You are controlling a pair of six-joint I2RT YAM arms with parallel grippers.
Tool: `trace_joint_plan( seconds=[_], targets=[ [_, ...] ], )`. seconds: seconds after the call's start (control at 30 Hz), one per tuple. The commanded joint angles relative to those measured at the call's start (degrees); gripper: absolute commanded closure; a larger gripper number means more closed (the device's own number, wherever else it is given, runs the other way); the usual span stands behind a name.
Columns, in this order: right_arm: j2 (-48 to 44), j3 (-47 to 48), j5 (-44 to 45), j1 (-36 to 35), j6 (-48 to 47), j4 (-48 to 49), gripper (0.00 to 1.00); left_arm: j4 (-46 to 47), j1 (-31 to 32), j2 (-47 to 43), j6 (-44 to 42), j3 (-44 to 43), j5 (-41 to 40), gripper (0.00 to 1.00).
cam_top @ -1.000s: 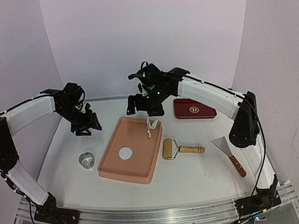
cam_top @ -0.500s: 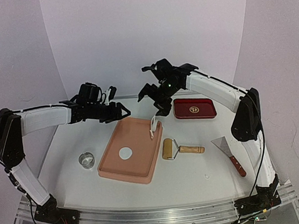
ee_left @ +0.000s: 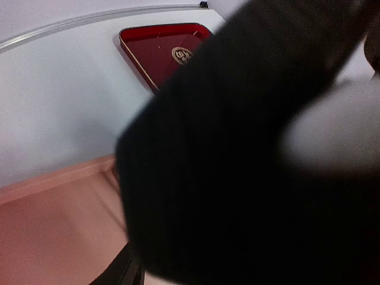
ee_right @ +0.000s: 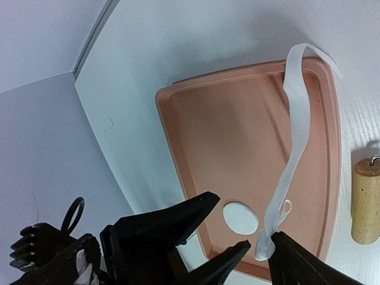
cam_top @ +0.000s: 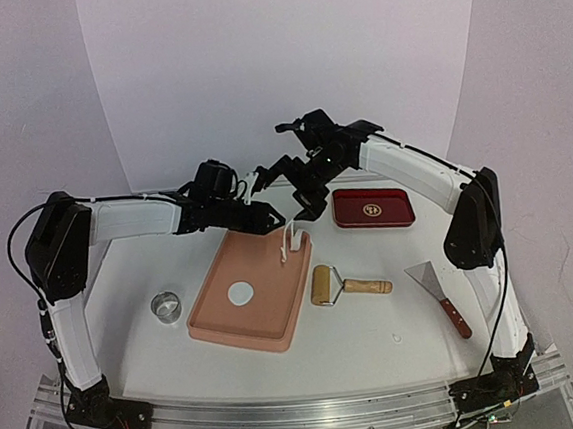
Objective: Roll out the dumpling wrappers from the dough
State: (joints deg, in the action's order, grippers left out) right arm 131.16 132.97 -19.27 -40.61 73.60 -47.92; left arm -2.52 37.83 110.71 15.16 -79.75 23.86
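One ragged strip of dough (cam_top: 288, 242) is dangling from the right claw (cam_top: 302, 214), its upper end stuck to one of the open fingers. The strip's lower end is lying over the far right corner of the pink tray (cam_top: 256, 267). One neat round dumpling wrapper (cam_top: 240, 294) is lying flat on the tray's floor, toward its left side and well apart from the strip. The right arm is rising from its base at the near right, its elbow standing high by the right edge of the counter (cam_top: 378, 337). Its forearm is reaching back toward the left, so the claw is pointing down above that tray corner. The left arm is stretching almost level across the far side of the counter, and the left claw (cam_top: 272, 217) is hovering just beside the strip at the tray's far edge. Seen from the right wrist, its fingers are spreading apart, released. A dark blur is blocking most of the left wrist view. Right of the pink tray a wooden roller (cam_top: 325, 284) is lying on the counter, with a red-handled scraper (cam_top: 439, 291) farther right. Behind them a red tray (cam_top: 397, 211) is sitting, bearing a gold emblem. A small metal ring (cam_top: 165, 307) is standing left of the pink tray.
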Motion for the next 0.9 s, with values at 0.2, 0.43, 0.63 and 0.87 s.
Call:
trace_joint_plan(
  seconds=[0.2, 0.43, 0.63, 0.87],
  targets=[
    [-1.8, -1.3, 0.3, 1.8, 0.4, 2.0, 0.02, 1.3, 0.0, 0.0, -1.3, -2.5, 4.4, 0.62],
    [-4.1, -3.7, 0.6, 4.9, 1.9, 2.0, 0.02, 8.9, 0.0, -4.5, 0.5, 5.6, 3.0, 0.52],
    [-3.9, -4.1, -1.0, 5.2, 2.6, 2.2, 0.02, 12.4, 0.0, -3.1, 2.3, 5.1, 2.6, 0.53],
    [-4.0, -4.0, -1.9, 5.2, 3.1, 2.5, 0.02, 9.2, 0.6, 1.7, 1.8, -0.9, 4.8, 0.54]
  ],
)
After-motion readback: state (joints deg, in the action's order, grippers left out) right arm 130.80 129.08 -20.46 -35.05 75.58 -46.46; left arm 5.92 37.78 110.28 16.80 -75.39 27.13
